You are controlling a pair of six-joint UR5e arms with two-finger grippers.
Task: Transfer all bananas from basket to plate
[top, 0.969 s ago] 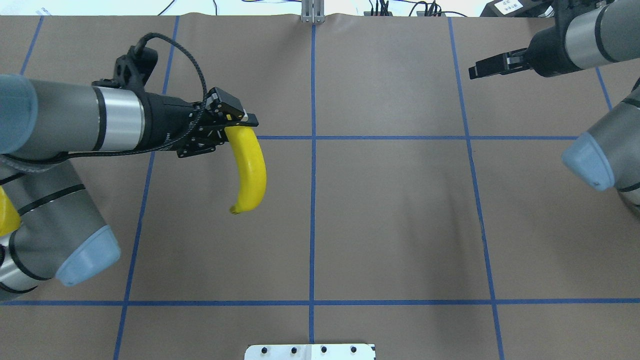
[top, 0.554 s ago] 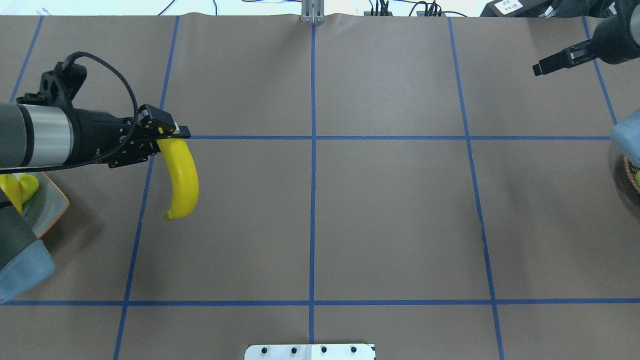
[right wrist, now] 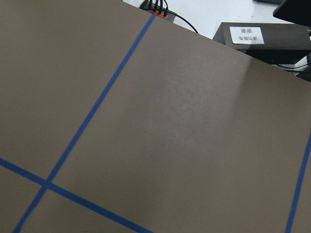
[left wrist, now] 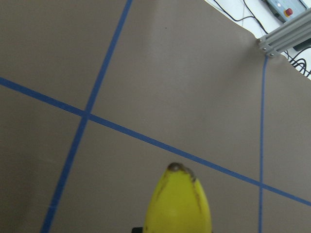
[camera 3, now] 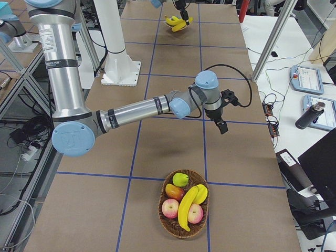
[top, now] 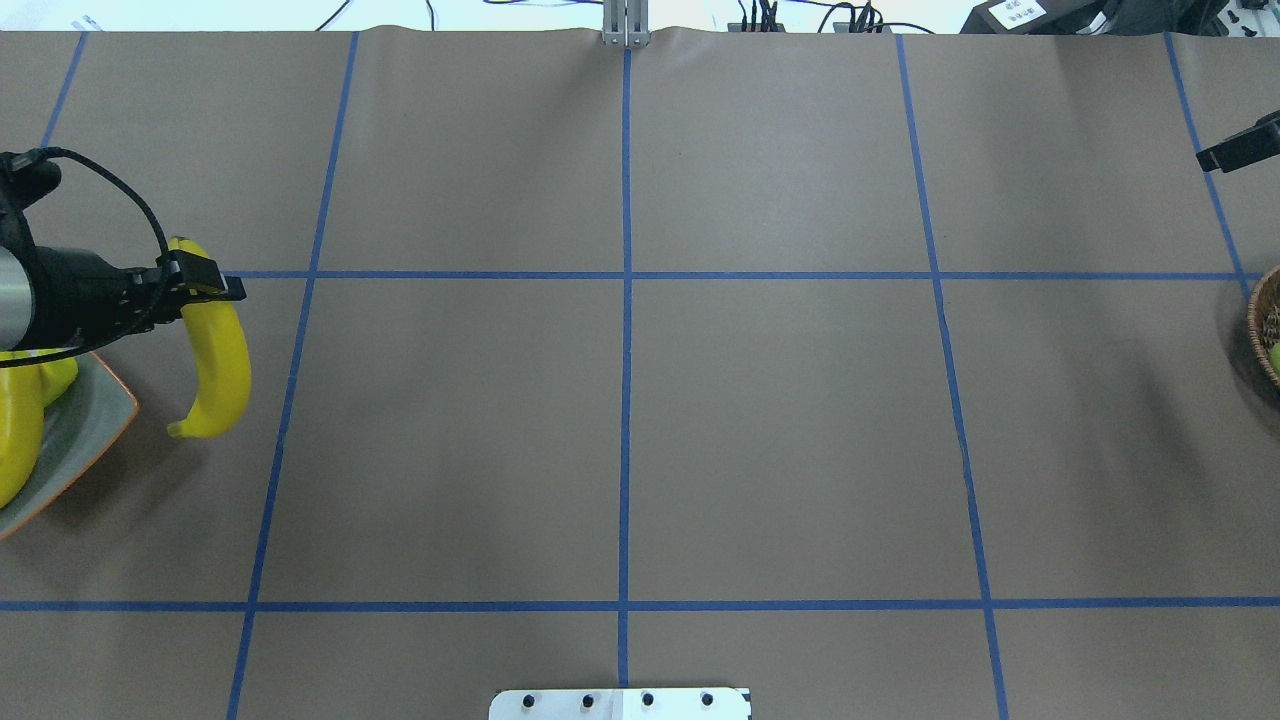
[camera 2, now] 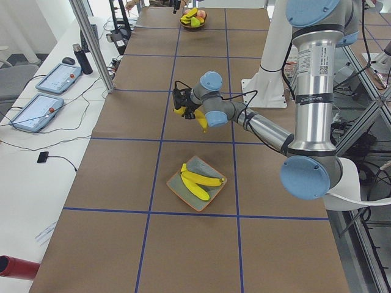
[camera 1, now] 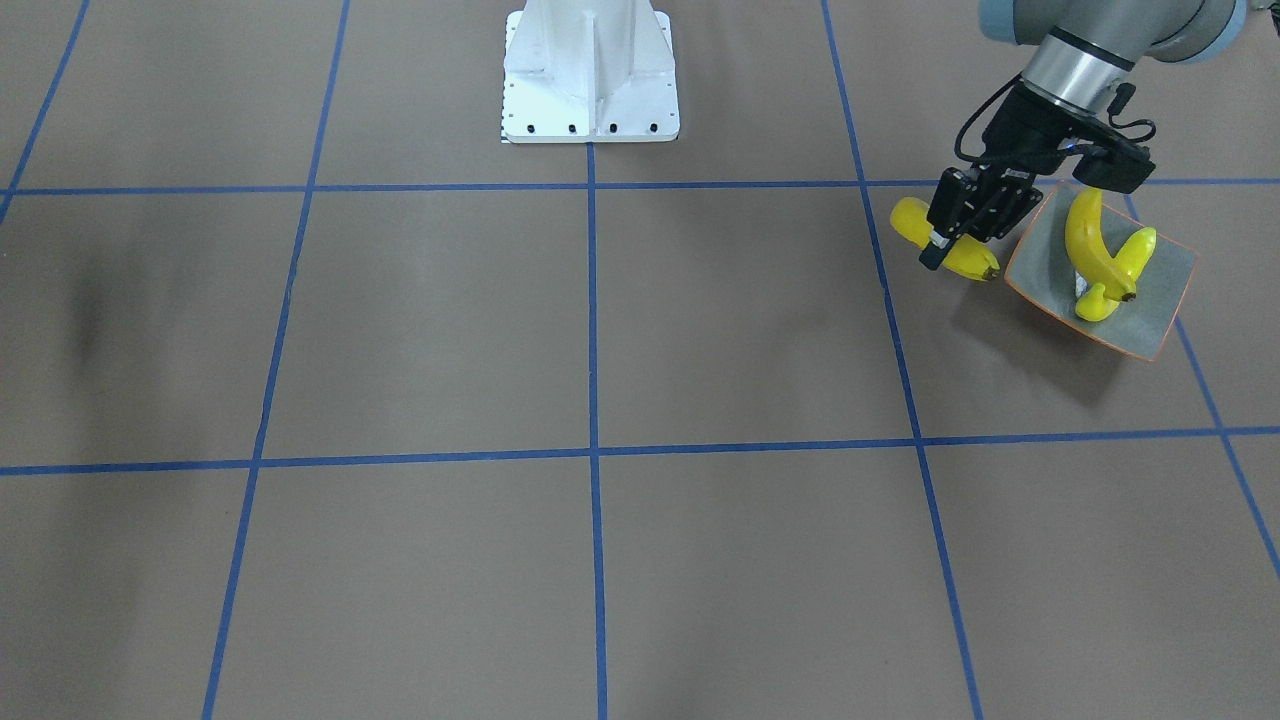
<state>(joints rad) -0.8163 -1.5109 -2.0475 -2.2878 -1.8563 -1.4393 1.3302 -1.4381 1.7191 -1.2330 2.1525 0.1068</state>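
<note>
Front-facing view: at the upper right, the left tool (camera 1: 938, 250) is clamped across one banana (camera 1: 908, 222), held clear of the brown tabletop (camera 1: 600, 330). The fruit's ends stick out on either side of the fingers. Just to its right sits the plate (camera 1: 1155, 305), tilted corner-on, with two more bananas (camera 1: 1088, 245) lying inside it.

Overhead view: the left tool enters at the left edge and grips the held banana near its top end, so the fruit curves down the frame. The plate is at the lower left, just beside the banana's lower tip but not under it. At the upper right edge only a black piece of the right tool (top: 1240, 148) shows. A sliver of the basket (top: 1265, 310) sits at the right edge below it.

Left side view: the plate with its two bananas is in the middle of the frame. The near arm holds the third banana above and beyond it, and the basket is far off at the top.

Right side view: the basket (camera 3: 169, 226) is at the bottom centre, holding a long banana (camera 3: 186, 207) among apples (camera 3: 169, 208). The right tool points downward over the tabletop, well apart from the basket. It is fully open.

Left wrist view: the held banana's dark tip rises from the bottom edge, over the blue tape lines (left wrist: 146, 138).

Right wrist view: the tabletop, tape lines, a black box with a white label and some cables show.
</note>
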